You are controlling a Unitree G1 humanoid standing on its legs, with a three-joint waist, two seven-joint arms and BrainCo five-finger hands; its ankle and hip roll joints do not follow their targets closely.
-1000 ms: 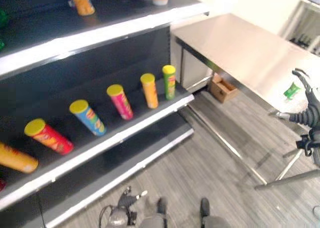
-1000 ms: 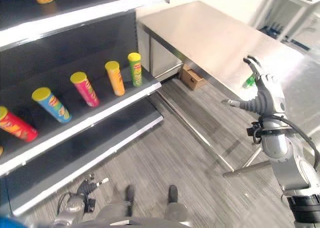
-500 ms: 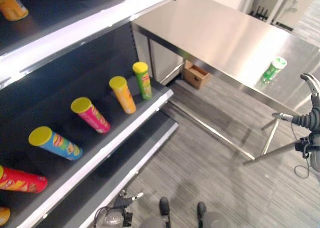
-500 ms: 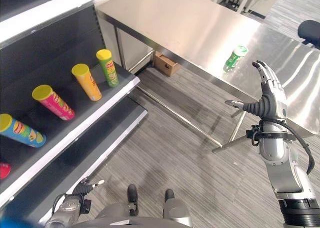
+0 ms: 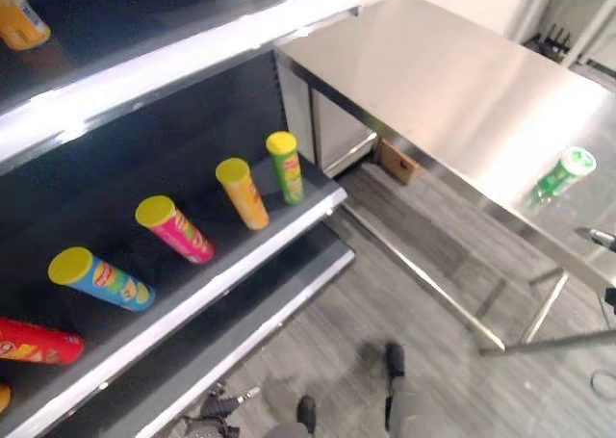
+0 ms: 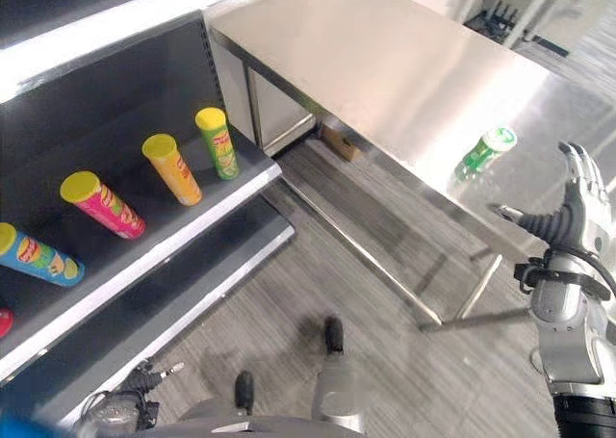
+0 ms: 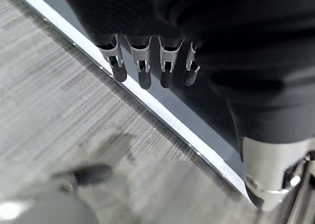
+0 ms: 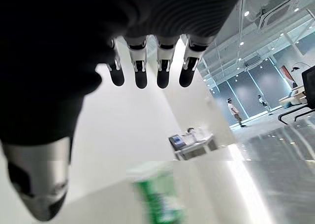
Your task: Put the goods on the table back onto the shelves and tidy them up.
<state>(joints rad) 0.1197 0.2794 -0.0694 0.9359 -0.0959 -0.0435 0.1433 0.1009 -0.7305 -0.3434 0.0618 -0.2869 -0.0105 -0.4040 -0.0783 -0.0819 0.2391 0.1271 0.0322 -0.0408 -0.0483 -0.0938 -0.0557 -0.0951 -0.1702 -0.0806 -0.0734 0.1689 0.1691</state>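
Note:
A green can (image 6: 486,151) stands upright on the steel table (image 6: 385,63), near the front edge. It also appears blurred past my fingers as the green can (image 8: 157,194) in the right wrist view. My right hand (image 6: 577,207) is raised just right of the can, apart from it, fingers straight and empty. My left hand (image 7: 167,71) hangs low by the bottom shelf edge (image 7: 162,115), open and holding nothing. Several chip tubes stand on the middle shelf (image 5: 241,255): green (image 5: 285,167), orange (image 5: 243,193), pink (image 5: 175,228), blue (image 5: 101,277) and red (image 5: 34,342).
The upper shelf (image 5: 173,63) carries orange containers (image 5: 19,19). A cardboard box (image 5: 402,161) sits on the floor under the table. Table legs (image 6: 476,289) stand between me and the can. Grey floor lies between shelf and table.
The whole view has shifted, so the camera moved. My right hand stays raised and open by the table's front edge. The green can has kept its place on the table.

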